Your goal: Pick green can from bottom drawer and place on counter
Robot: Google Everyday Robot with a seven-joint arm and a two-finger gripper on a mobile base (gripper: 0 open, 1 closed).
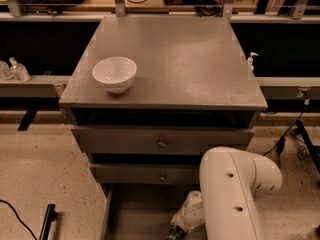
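Green can (173, 233) at claw (178, 227) inside bottom drawer (132, 211), orientation hidden.

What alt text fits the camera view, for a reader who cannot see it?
The robot's white arm reaches down into the open bottom drawer, its gripper low inside it at the picture's bottom edge. A white bowl stands on the grey counter, near its left edge.
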